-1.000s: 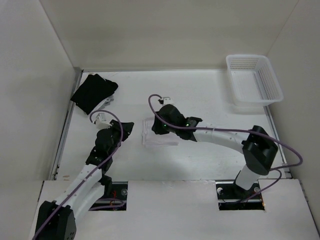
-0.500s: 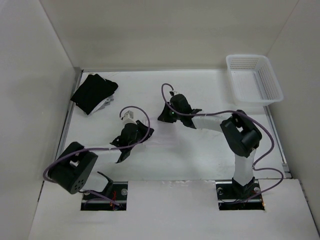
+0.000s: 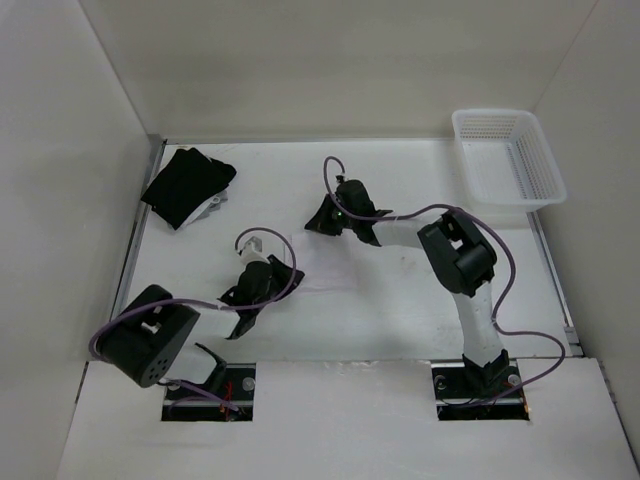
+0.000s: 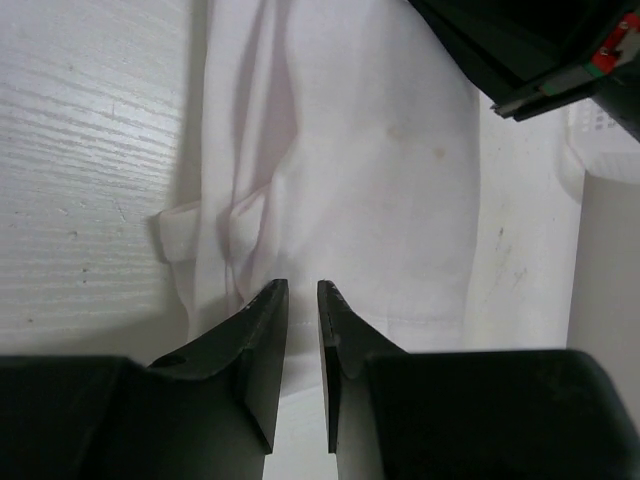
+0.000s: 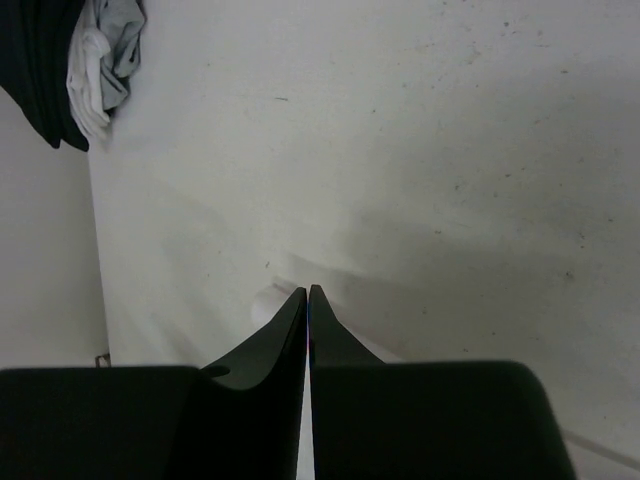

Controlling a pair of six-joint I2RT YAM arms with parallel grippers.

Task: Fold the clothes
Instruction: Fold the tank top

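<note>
- Top external shows my right arm [image 3: 455, 262] reaching out to mid-table and my left arm [image 3: 150, 340] reaching there too.
- Between them the white garment [image 4: 370, 170] lies flat on the table.
- My left gripper [image 4: 303, 290] shows a narrow gap at the hem; I cannot tell if it grips.
- My right gripper [image 5: 307, 290] is pinched closed on the far edge.
- The mesh basket [image 3: 512, 204] sits far right, well apart.

No word, number, brand or sign can be read in any view. The white shirt [image 4: 380, 150] bears no legible print or tag. A small red and green patch [image 4: 612, 52] sits on a black machine part [image 4: 520, 40] at the top right of the left wrist view. It is too small to tell whether it carries any letters.
</note>
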